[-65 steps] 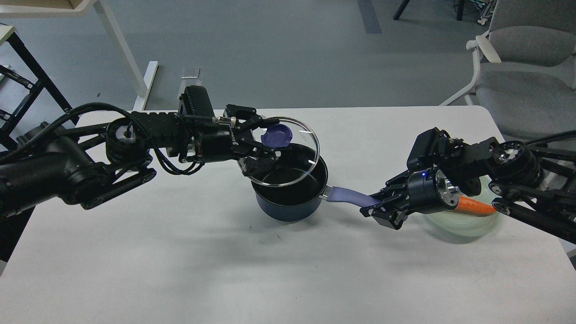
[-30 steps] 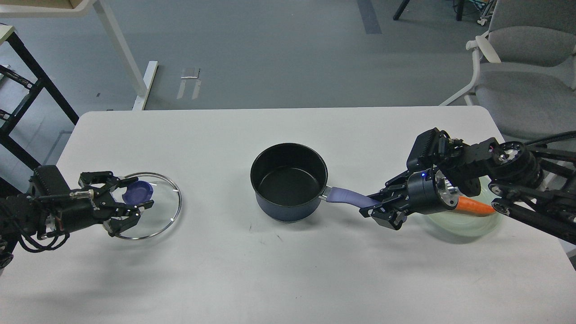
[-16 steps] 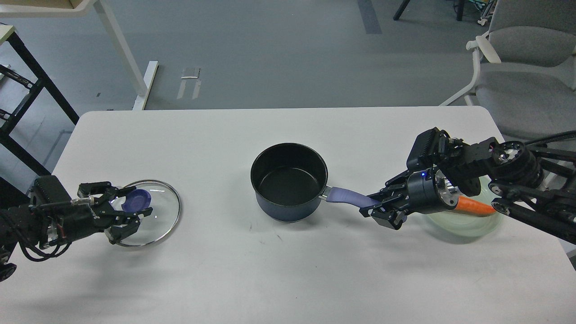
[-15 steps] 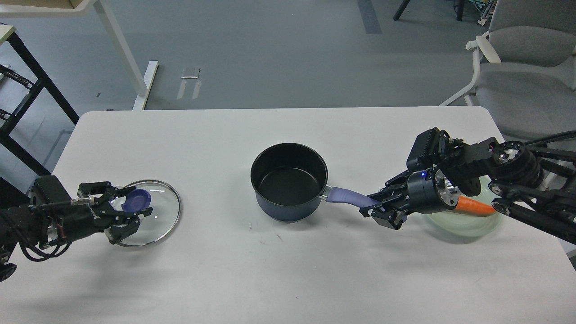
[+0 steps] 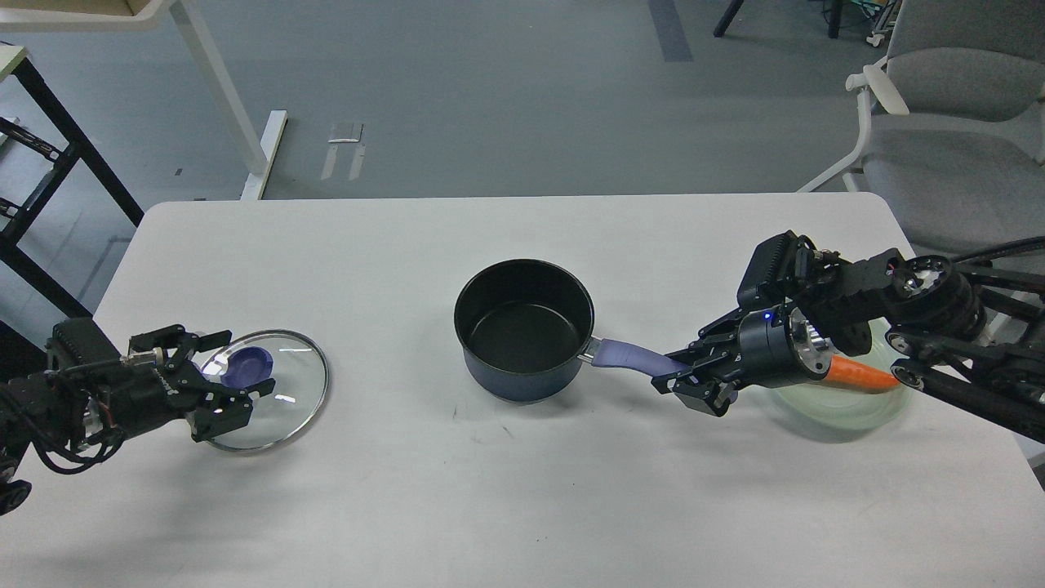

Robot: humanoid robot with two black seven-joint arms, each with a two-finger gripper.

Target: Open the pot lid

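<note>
Here the lid (image 5: 265, 389) lies flat just beside the left claw (image 5: 219, 384), seemingly spread open, gripping nothing.

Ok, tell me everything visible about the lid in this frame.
The lid is a round clear glass disc with a thin steel rim and a purple-blue knob. It lies flat, knob up, on the white table at its left side, apart from the uncovered pot. The left end effector is open around the knob.
</note>
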